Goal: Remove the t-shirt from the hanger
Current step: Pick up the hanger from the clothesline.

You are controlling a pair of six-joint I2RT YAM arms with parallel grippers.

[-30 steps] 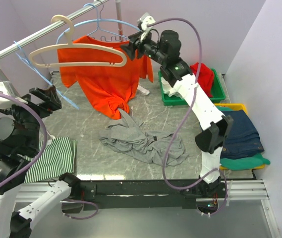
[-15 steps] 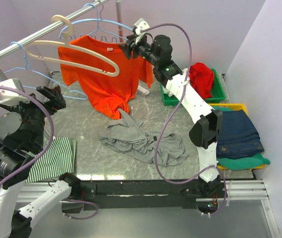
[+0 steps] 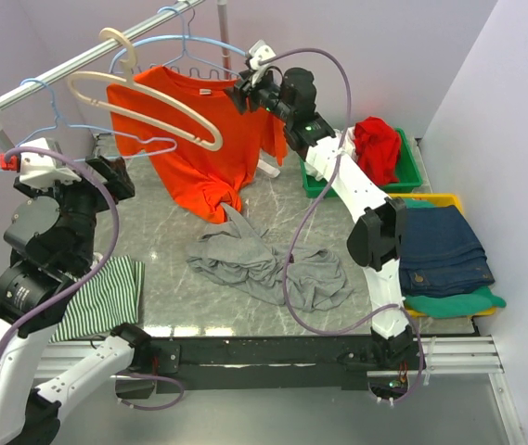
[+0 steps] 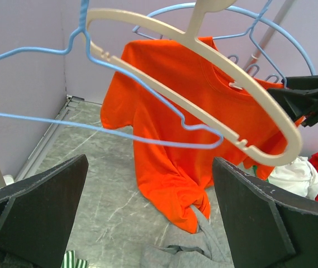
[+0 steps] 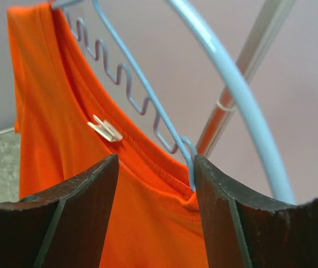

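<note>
While the orange t-shirt (image 3: 208, 171) hangs long-axis downward at upper centre, left fingers (image 4: 36, 206) gape empty; right fingers (image 5: 75, 212) straddle its collar (image 5: 147, 159), grip unclear.

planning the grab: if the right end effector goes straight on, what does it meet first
Probably the collar of the orange t-shirt, right by the blue hanger wire; depth is unclear.

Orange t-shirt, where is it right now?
In the top view the orange t-shirt hangs upper centre on a blue hanger, behind the cream hanger, with the right gripper at its collar.
</note>
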